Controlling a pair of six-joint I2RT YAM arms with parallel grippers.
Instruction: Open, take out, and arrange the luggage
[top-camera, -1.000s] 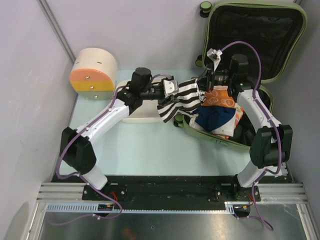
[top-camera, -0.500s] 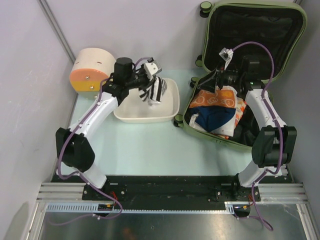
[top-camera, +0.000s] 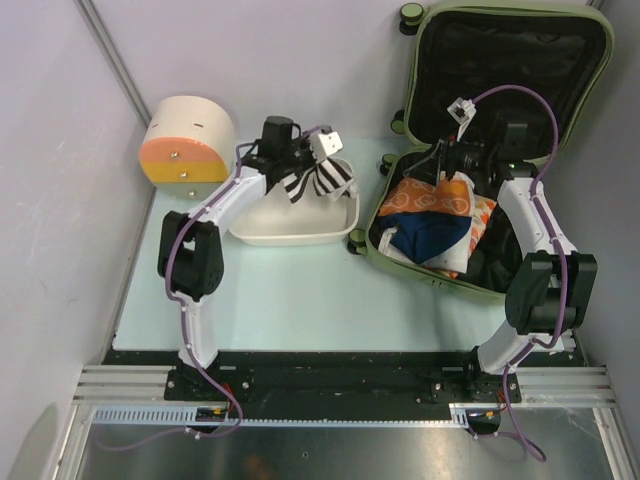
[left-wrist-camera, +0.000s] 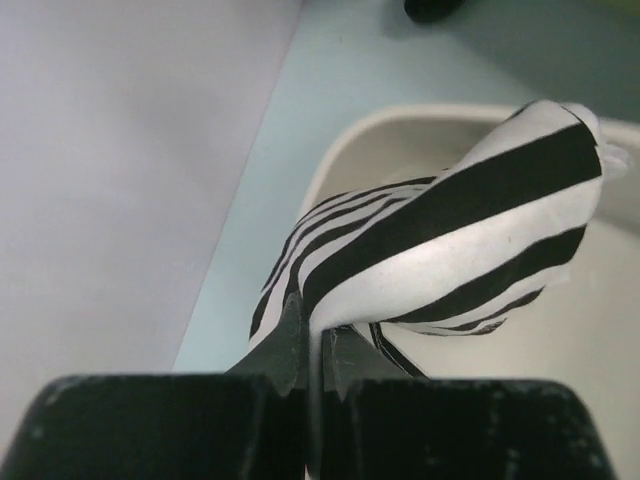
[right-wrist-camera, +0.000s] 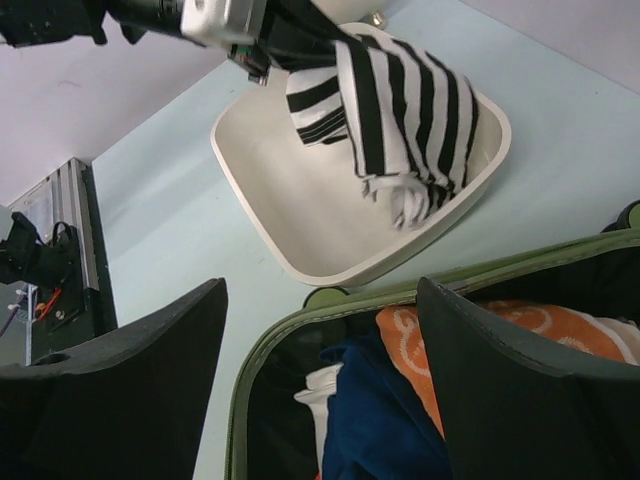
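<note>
One luggage (top-camera: 540, 50), olive-green hard shell, lies open at the right of the pale table (top-camera: 290, 290), with its black-lined lid leaning up at the back and the lower shell flat in front. Clothes are piled in the lower shell: one orange patterned piece (top-camera: 440, 195), one navy piece (top-camera: 430, 232), and white bits at the edges. There is one white tub (top-camera: 290, 237) just left of the suitcase and one round cream drawer box (top-camera: 190, 140) with an orange front at back left. Of the two arms, the left has its elbow folded sharply and its forearm angled back and right over the tub. The left gripper (left-wrist-camera: 318, 345) is pressed together, pinching one black-and-white striped cloth (top-camera: 325, 180) that hangs above and into the tub. The right arm runs up along the suitcase's right side with its wrist turned left. The right gripper (right-wrist-camera: 320, 380) is spread wide and empty, above the shell's left back corner near the orange piece.
</note>
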